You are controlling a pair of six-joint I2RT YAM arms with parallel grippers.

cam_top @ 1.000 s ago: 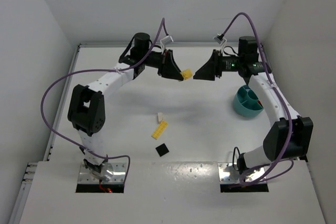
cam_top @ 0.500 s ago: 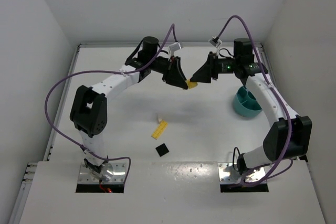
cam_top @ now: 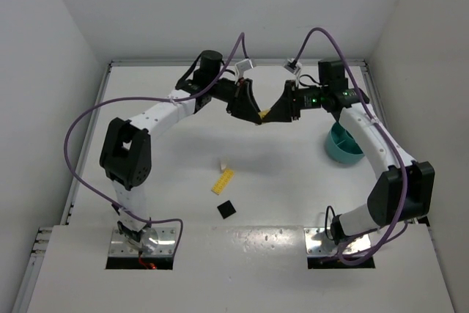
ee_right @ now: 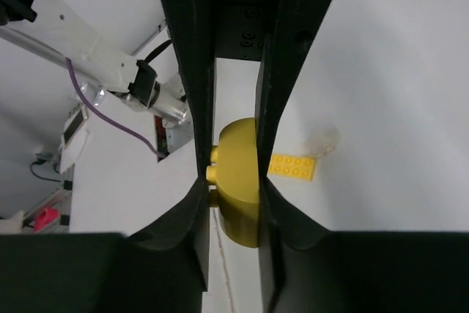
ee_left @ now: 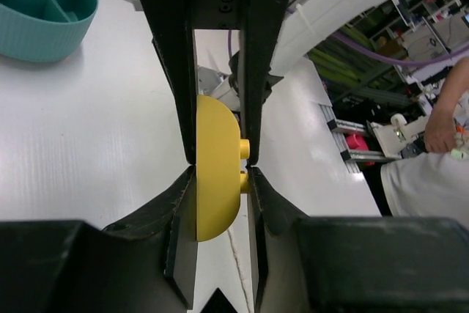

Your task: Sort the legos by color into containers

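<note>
**White bench, brick handover in mid-air**

Above the bench the L pincer (cam_top: 256,116) and R pincer (cam_top: 270,116) meet tip to tip. Both look pressed on one rounded yellow brick (ee_left: 217,159). The teal dish (cam_top: 343,146) sits well apart, by the R arm. Tip: L shd release only once R's hold is firm, then back off straight w/o twisting.

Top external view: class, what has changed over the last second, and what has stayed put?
The right gripper swung left and the left gripper edged right until they met; both now pinch the rounded yellow plastic brick. The round teal plastic dish, long yellow plate and flat black square stayed put.
</note>
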